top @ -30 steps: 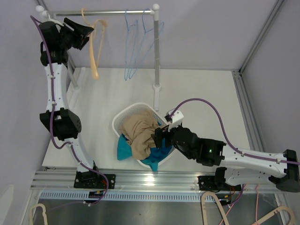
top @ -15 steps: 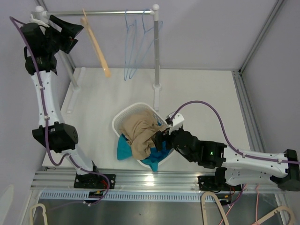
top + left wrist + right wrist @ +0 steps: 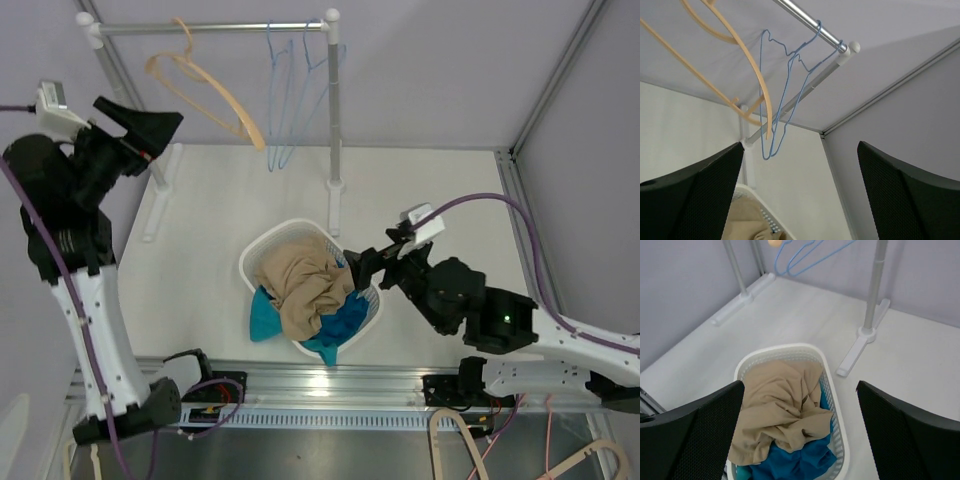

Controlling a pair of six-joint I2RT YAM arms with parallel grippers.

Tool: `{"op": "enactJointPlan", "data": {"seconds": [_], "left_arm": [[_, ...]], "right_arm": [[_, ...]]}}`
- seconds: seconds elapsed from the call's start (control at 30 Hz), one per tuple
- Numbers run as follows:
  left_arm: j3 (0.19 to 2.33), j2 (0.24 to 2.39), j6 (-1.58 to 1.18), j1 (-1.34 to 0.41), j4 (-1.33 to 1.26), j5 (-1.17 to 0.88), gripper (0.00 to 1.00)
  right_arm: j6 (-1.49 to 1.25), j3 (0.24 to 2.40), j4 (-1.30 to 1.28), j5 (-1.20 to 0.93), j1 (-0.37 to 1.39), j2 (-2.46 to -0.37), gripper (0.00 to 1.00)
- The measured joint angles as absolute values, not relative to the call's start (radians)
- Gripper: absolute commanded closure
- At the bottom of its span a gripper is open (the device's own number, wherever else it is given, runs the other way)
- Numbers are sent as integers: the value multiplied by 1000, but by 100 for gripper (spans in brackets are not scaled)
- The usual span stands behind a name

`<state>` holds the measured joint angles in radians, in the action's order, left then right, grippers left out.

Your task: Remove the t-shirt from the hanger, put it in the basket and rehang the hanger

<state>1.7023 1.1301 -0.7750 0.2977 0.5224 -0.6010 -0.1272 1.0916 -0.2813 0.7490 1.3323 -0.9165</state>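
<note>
Your left tool [image 3: 165, 133] hangs high beside the clothes rack, its fingers spread wide with nothing between them. Ahead of it and above, a wooden hanger [image 3: 200, 85] hooks over the steel rail [image 3: 205, 27] and sits tilted, bare of any garment. In the left wrist view the hanger's lower arm curves down across the space between the fingers. Just beyond it from the tool, a pair of thin blue wire hangers [image 3: 290, 100] dangle from the same rail, also bare, close to the rack's right post [image 3: 335, 110].

Lower down on the white bench [image 3: 440, 190], between your two tools and near the foot of that post, stands a white mesh basket [image 3: 262, 245]. The tan t-shirt [image 3: 300, 285] lies crumpled inside it, off the hanger and heaped on top of a blue garment [image 3: 345, 320] that spills over the basket's near rim.

Your right tool [image 3: 360, 268] hovers just beside the basket's right edge, pointed toward it. Its fingers are likewise wide apart and hold nothing. In the right wrist view the t-shirt lies below and ahead of the tool, framed between the two fingers and untouched by either.
</note>
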Motion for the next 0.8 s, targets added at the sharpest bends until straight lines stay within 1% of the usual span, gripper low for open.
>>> {"op": "enactJointPlan", "data": {"seconds": [0.23,0.37,0.43,0.5,0.6,0.7,0.8], "left_arm": [[1417,705,-633,297,580,-503,1],[1222,430,-572,263,598,-445,0],[1133,339,-566,256,601,-429,0],[1040,275,-568,254,620,-429,0],[942,241,-570,253,695,-435,1],[874,204,-567,253,755,-437,1],[855,159,-561,253,797,-437,0]], "right_arm": [[-93,1100,-321,833,1332,-733,1],[-94,1052,-347,879,1332,-620,0],[-98,1024,-362,908,1332,-576,1],[-112,1014,-391,928,1332,-562,1],[-141,1013,-434,944,1332,-566,0],[-159,1010,-459,958,1332,-566,1],[-165,1004,-462,964,1332,-566,1]]}}
